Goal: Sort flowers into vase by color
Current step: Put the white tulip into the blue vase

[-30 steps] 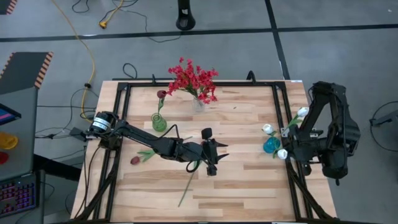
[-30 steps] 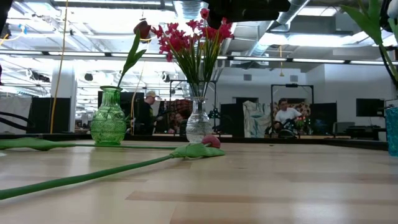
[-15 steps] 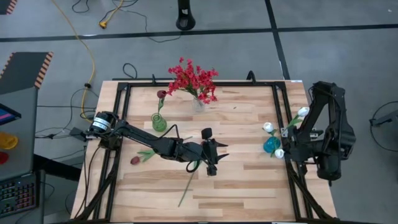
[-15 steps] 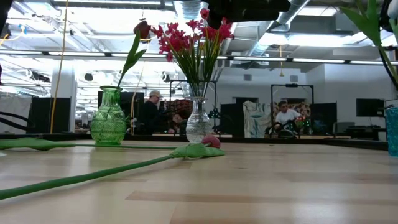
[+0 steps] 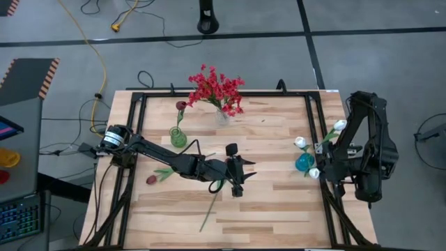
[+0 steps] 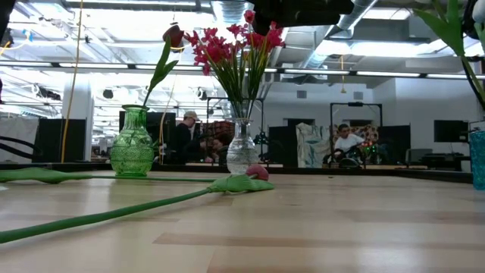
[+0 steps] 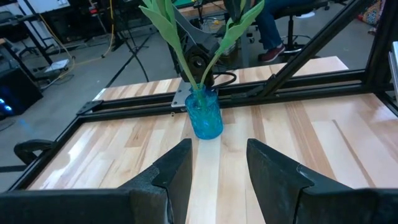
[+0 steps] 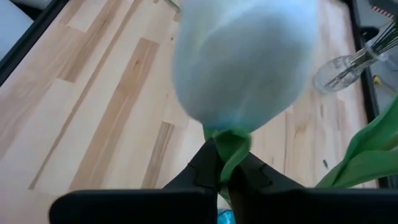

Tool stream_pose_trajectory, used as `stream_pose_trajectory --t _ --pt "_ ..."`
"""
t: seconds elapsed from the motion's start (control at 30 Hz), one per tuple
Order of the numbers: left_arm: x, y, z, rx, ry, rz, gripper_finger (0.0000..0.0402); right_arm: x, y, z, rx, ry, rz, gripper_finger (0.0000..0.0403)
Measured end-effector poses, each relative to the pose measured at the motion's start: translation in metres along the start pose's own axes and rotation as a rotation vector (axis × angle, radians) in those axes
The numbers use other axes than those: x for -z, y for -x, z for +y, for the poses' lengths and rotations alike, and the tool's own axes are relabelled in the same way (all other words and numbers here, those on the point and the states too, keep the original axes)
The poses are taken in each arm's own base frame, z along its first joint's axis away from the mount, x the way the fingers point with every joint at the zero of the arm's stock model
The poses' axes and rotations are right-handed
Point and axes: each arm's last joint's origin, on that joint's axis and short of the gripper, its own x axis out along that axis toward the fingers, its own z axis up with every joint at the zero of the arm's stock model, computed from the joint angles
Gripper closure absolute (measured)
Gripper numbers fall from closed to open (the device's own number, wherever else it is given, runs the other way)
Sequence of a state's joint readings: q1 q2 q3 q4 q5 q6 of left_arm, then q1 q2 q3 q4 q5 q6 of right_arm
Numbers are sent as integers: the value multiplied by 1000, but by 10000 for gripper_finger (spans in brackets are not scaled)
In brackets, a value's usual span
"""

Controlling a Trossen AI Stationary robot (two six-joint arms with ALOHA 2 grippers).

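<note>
**A:** Over the table (image 5: 279,202), seen from above, what differs from a second ago?

**B:** Little. The right gripper (image 5: 319,167) beside the blue vase (image 5: 304,162) has shifted slightly, and the white tulip (image 5: 315,172) it pinches sits a touch nearer that vase. The left gripper (image 5: 237,187) hangs unmoved well to the left of the blue vase, at mid-table, fingers apart and holding nothing.

**A:** Counts from above?

**B:** Three vases: blue, green (image 5: 178,137), clear glass (image 5: 224,115). Three white tulips at the blue vase, counting the gripped one. One maroon tulip (image 5: 181,106) in the green vase, one more (image 5: 151,179) lying flat on the wood far left of the blue vase. One bunch of red sprays (image 5: 217,88) in the clear vase. One more tulip lies on the table near the left gripper.

**A:** And at table height?

**B:** Nothing changed. The green vase (image 6: 132,152) and clear vase (image 6: 242,149) stand far left of the blue vase's edge (image 6: 477,159); a lying maroon tulip (image 6: 258,173) rests in front of the clear one.

**A:** Left wrist?

**B:** Its fingers (image 7: 180,171) stand parted, facing the blue vase (image 7: 204,115), which holds green stems.

**A:** Right wrist?

**B:** Fingertips (image 8: 208,163) closed on the stem just under the white tulip head (image 8: 245,62).
</note>
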State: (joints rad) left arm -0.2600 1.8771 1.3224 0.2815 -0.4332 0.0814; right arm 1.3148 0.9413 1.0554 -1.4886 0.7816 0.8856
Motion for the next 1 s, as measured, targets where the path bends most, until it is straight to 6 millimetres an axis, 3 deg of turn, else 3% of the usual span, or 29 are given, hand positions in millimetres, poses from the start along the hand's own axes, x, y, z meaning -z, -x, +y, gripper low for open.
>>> stream_pose_trajectory --t 0.37,1.0 --pt "0 0 0 0 0 0 261 0 0 0 -3 -4 -1 347" --pt "0 0 0 0 0 -1 261 -4 -6 -5 31 -275 43 346"
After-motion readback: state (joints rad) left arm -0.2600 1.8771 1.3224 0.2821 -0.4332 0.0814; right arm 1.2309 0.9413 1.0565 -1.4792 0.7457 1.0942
